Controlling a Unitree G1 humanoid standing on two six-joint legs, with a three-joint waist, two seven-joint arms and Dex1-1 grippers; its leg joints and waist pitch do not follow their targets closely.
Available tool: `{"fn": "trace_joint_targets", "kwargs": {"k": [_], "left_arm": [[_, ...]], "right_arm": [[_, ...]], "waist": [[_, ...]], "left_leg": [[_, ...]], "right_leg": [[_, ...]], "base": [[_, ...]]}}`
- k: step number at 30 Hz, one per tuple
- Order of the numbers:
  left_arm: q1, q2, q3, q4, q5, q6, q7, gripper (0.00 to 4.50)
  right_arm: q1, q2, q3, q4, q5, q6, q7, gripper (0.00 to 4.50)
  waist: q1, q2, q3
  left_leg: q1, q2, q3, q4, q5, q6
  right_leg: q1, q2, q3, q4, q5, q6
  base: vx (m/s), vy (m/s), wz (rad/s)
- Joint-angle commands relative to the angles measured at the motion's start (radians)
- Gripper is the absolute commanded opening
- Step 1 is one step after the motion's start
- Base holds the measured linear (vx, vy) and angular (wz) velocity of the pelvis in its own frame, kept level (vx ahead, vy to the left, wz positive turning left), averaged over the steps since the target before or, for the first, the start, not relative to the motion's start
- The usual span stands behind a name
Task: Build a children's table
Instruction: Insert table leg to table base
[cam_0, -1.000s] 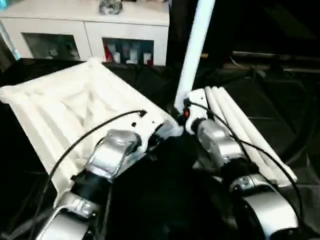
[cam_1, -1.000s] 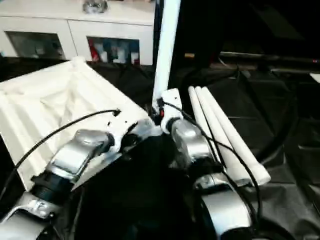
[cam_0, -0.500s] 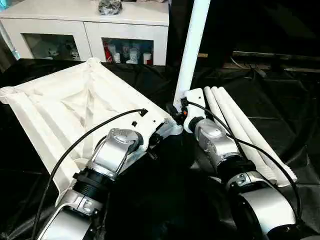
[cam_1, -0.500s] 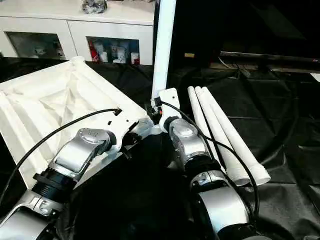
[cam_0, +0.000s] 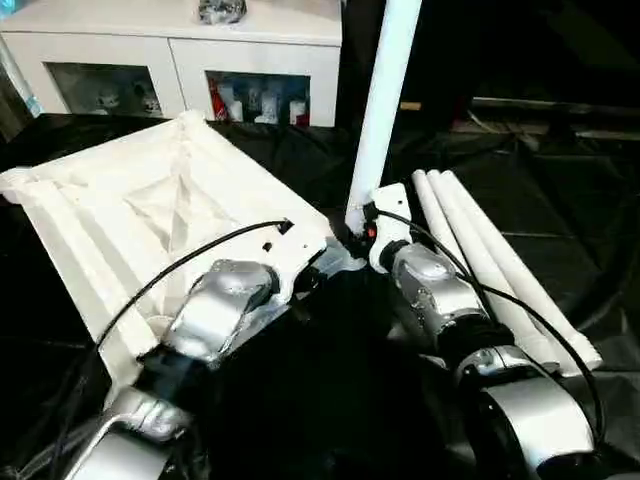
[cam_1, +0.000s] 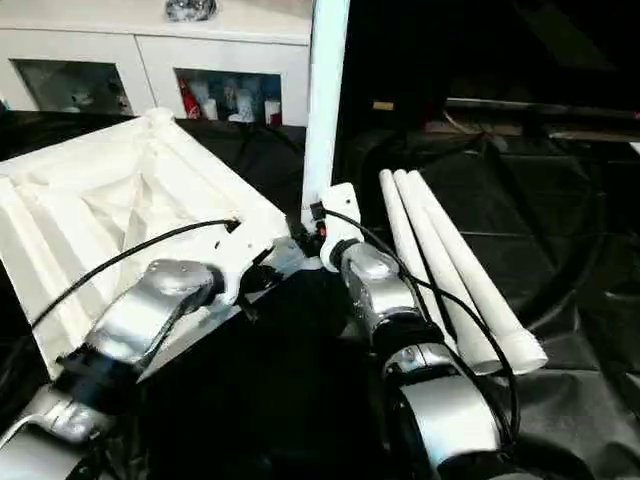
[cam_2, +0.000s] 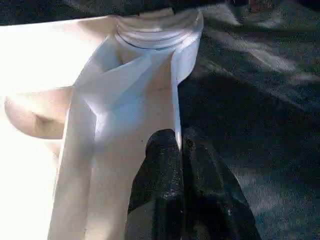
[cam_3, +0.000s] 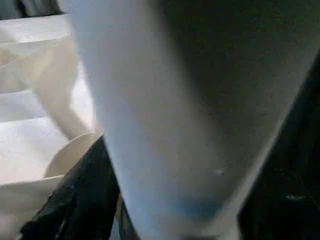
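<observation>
Three loose legs (cam_0: 495, 262) are lying side by side on the black cloth (cam_0: 560, 190), right of the upturned table top (cam_0: 150, 215). Left gripper (cam_2: 179, 145) is pinching the top's near edge rib, fingers clenched. Right gripper (cam_0: 357, 225) is sitting against the upright leg (cam_0: 378, 110) standing at the top's near corner; whether it is grasping, I cannot tell.

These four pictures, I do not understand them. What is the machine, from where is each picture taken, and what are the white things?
The machine is a humanoid robot with two silver arms, building a children's table. Two pictures come from cameras in its head, looking down over the arms. The other two come from cameras on its wrists, very close to the work.

On the black cloth lies the table top, upside down, ribs showing. The left gripper is shut on the top's edge near a corner socket. At the right gripper, one white leg stands upright at that corner; whether it grips is unclear. Three more legs lie side by side to the right. Behind stands a white cabinet.
</observation>
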Motion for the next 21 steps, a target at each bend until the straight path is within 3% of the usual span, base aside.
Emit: {"fn": "trace_joint_targets", "kwargs": {"k": [1, 6, 9, 13, 21], "left_arm": [[-0.013, -0.015, -0.033, -0.059, -0.031, -0.055, -0.041, 0.00], [0.025, 0.036, -0.034, -0.086, -0.052, -0.117, -0.115, 0.00], [0.035, 0.053, -0.029, -0.090, -0.066, -0.140, -0.144, 0.00], [0.048, 0.086, -0.023, -0.096, -0.090, -0.185, -0.214, 0.00], [0.069, 0.145, -0.026, -0.107, -0.127, -0.250, -0.327, 0.00]], "right_arm": [[0.012, 0.019, 0.031, -0.017, 0.004, 0.028, 0.051, 3.42], [0.073, -0.039, 0.073, -0.197, 0.025, 0.061, 0.208, 3.91], [0.111, -0.065, 0.087, -0.286, 0.045, 0.088, 0.282, 3.91], [0.180, -0.143, 0.131, -0.427, 0.062, 0.139, 0.414, 3.91], [0.282, -0.274, 0.184, -0.605, 0.075, 0.247, 0.578, 3.91]], "waist": [[0.007, 0.008, -0.062], [0.015, 0.007, -0.066], [0.024, 0.006, -0.072], [0.033, 0.006, -0.069], [0.043, 0.008, -0.064]], "left_leg": [[0.004, 0.039, -0.003, -0.062, -0.109, 0.059], [-0.001, 0.035, -0.002, -0.053, -0.036, 0.096], [-0.001, 0.033, -0.001, -0.045, 0.009, 0.126], [0.002, 0.037, 0.000, -0.045, -0.012, 0.129], [0.000, 0.039, -0.001, -0.049, -0.078, 0.090]], "right_leg": [[0.053, -0.075, 0.058, -0.062, 0.017, -0.248], [0.059, -0.069, 0.056, -0.050, 0.142, -0.257], [0.057, -0.068, 0.056, -0.041, 0.218, -0.265], [0.054, -0.067, 0.055, -0.045, 0.181, -0.258], [0.051, -0.069, 0.057, -0.052, 0.077, -0.239]], "base": [[0.000, 0.000, 0.00], [0.000, 0.000, 0.00], [0.000, 0.000, 0.00], [0.000, 0.000, 0.00], [0.000, 0.000, 0.00]]}}
